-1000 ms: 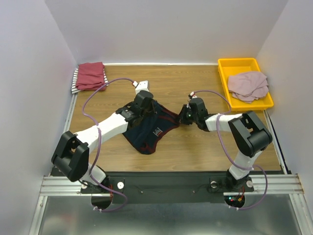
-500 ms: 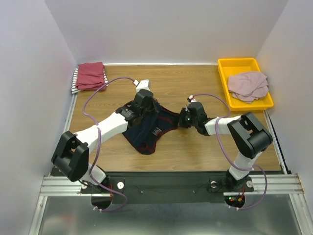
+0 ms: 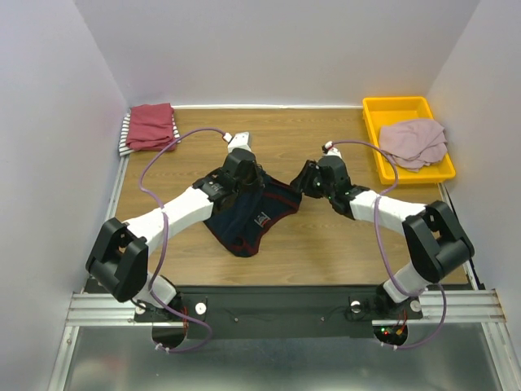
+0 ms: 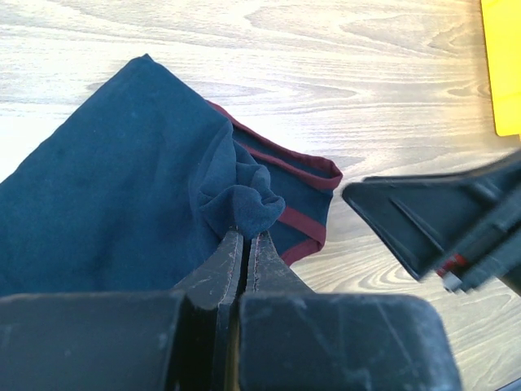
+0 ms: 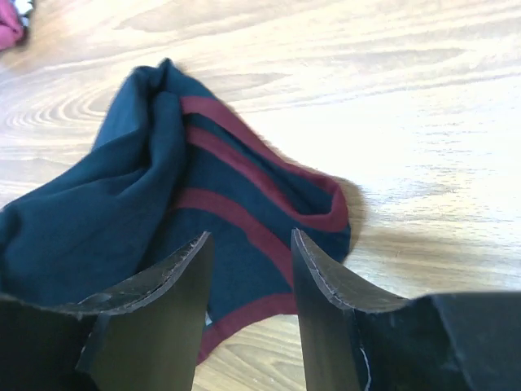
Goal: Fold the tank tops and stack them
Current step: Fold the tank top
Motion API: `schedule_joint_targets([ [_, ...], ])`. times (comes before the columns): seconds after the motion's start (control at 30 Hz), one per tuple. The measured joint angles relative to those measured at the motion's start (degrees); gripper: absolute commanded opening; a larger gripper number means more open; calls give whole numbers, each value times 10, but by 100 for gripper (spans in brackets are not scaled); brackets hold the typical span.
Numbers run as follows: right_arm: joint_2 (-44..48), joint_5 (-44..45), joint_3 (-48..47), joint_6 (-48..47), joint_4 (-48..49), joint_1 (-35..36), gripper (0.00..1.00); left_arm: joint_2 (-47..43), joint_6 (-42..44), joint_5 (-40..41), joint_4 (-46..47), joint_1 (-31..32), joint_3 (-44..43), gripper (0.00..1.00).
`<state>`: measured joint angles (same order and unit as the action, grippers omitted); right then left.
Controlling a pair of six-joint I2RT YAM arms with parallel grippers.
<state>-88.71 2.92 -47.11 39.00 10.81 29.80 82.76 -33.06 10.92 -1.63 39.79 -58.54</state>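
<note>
The right end effector [image 5: 250, 238] has been parted, the navy jersey [image 4: 122, 179] released; the left end effector [image 4: 245, 238] is clamped on it, fold unfinished

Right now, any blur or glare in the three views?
Top external: sharp, evenly lit. Left wrist: navy jersey crisp, own jaws and the right arm's jaws at the right edge blurred. Right wrist: table washed out on the right, own jaws soft.

The left arm [image 3: 175, 213] and right arm [image 3: 383, 208] had white links, bulky black joints, scuffed black fingers [image 5: 159, 305] and looping lilac cables [image 3: 151, 175].
</note>
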Motion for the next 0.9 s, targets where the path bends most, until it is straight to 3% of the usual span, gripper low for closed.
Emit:
schedule_joint_targets([
  [0.27, -46, -15, -10, 29, -40, -31, 58, 0, 0, 0, 1, 0, 0, 0],
  [0.63, -65, -15, -44, -3, -43, -31, 58, 0, 2, 0, 1, 0, 0, 0],
  [0.77, -95, -15, -57, -13, -44, -31, 56, 0, 2, 0, 1, 0, 0, 0],
  [0.87, -114, -15, -58, -17, -45, -31, 48, 0, 2, 0, 1, 0, 0, 0],
  [0.9, -119, -16, -58, -18, -45, -31, 41, 0, 2, 0, 1, 0, 0, 0],
])
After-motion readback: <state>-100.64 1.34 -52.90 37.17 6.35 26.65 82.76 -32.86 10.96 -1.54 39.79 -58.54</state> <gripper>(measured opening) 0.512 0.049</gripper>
